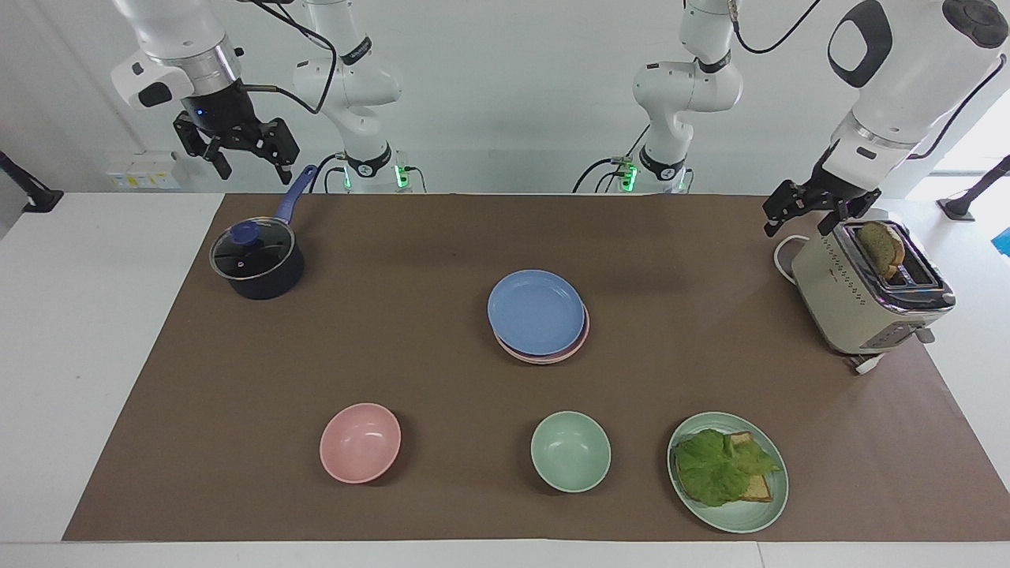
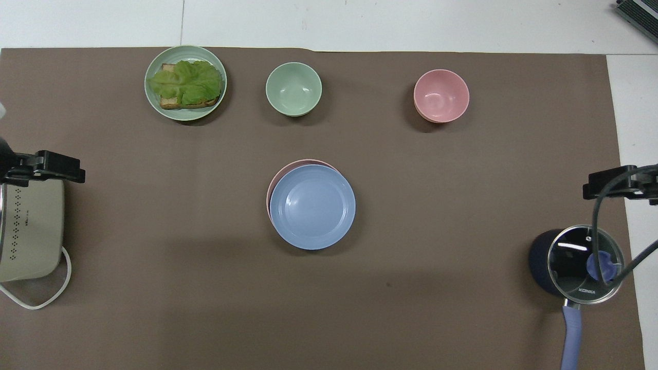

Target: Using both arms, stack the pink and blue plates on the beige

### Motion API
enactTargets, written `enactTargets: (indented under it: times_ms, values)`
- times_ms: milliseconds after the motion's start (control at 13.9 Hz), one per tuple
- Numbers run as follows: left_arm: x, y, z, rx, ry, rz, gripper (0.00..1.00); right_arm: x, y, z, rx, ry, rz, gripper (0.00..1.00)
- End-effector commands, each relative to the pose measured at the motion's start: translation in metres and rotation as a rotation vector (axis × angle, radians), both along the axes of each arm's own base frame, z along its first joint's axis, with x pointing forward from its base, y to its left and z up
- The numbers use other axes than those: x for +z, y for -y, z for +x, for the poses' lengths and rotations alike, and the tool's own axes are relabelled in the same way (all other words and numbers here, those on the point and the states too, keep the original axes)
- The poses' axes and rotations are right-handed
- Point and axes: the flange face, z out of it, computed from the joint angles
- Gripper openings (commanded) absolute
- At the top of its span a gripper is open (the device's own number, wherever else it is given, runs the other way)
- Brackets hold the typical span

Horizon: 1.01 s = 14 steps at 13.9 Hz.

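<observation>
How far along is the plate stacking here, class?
Done, it seems: the blue plate lies on the pink plate mid-table; a beige plate beneath cannot be made out. In hand: nothing. The left gripper hangs open beside the toaster; the right gripper is raised open near the pot. Left: apparently nothing, if beige is the bottom plate.

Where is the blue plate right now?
The blue plate lies mid-table on top of the pink plate, nearer to the robots than the green bowl. Neither hand touches it.
</observation>
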Motion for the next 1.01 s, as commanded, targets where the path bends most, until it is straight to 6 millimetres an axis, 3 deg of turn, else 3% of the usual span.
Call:
enactTargets:
  times_ms: [0,935]
  values:
    - [0.0033,-0.0023,-0.0028,-0.009,-0.004,0.017,1.00,0.0011,0.0033,-0.0035,0.022,-0.003,-0.009,1.00]
    - [0.0041,-0.0024,-0.0032,-0.010,-0.003,0.017,1.00,-0.0025,0.0018,-0.0068,0.016,-0.011,0.005,1.00]
